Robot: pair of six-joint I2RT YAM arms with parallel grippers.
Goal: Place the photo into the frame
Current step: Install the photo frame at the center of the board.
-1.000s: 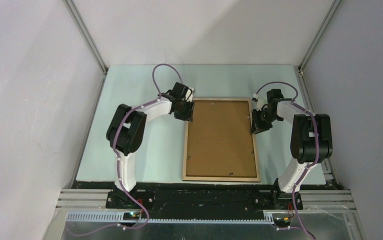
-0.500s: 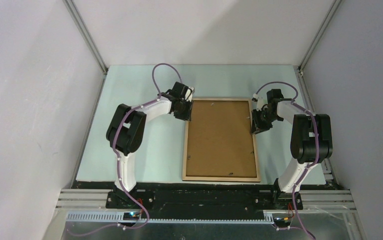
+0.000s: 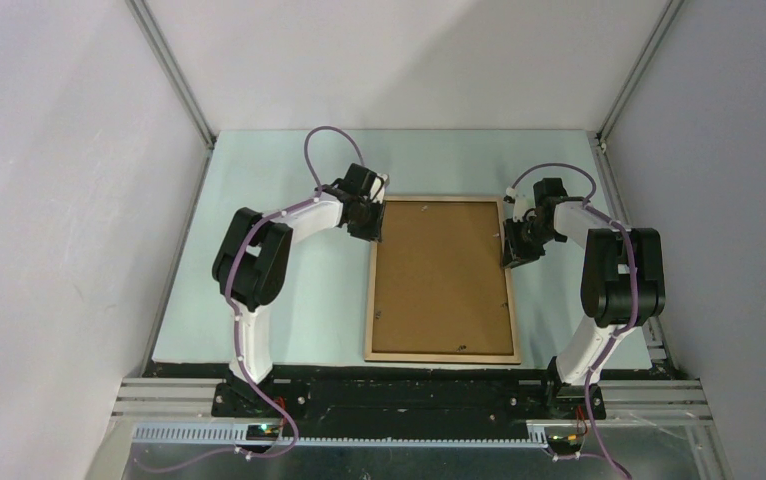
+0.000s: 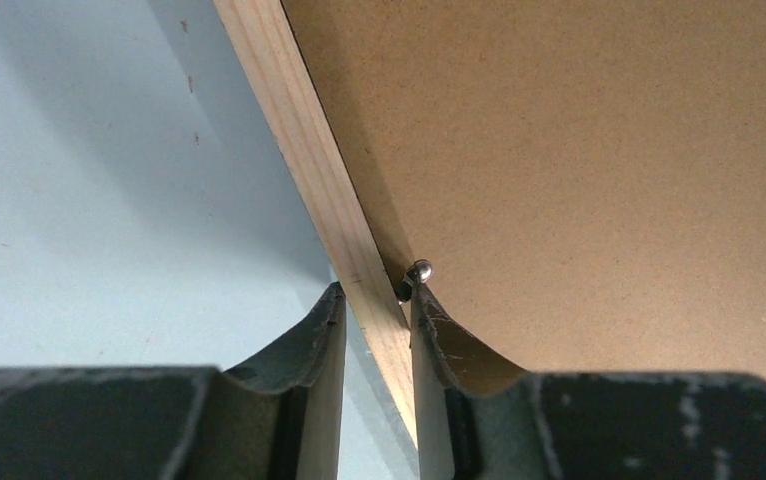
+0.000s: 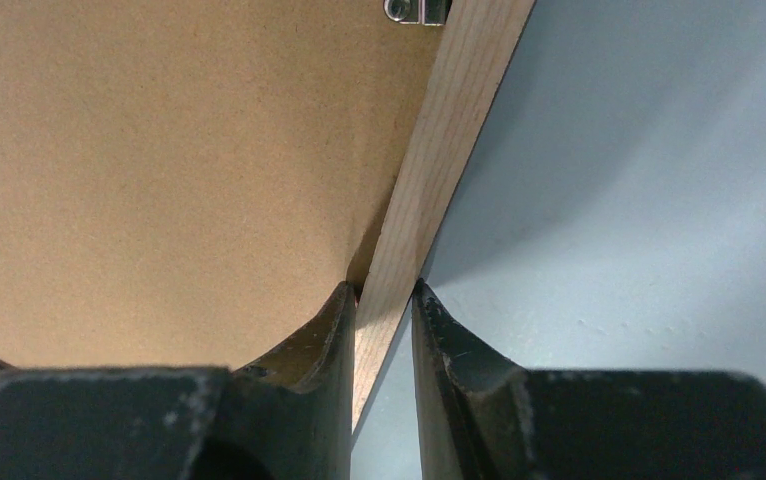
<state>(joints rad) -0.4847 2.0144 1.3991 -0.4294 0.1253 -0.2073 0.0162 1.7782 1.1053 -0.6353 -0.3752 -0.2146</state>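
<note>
2 jaws astride the frame point(image 3: 442, 357)

Soft, even light from above fills the overhead view, with no hard glare; the back wall is brightest at upper centre and the side walls are greyer. The arms point(image 3: 259, 255) cast only faint shadows on the pale tabletop point(image 3: 319, 320). In both wrist views the frame point(image 4: 321, 170) throws a broad, soft-edged shadow onto the tabletop, and the dark jaws along the bottom edge look slightly soft.
</note>
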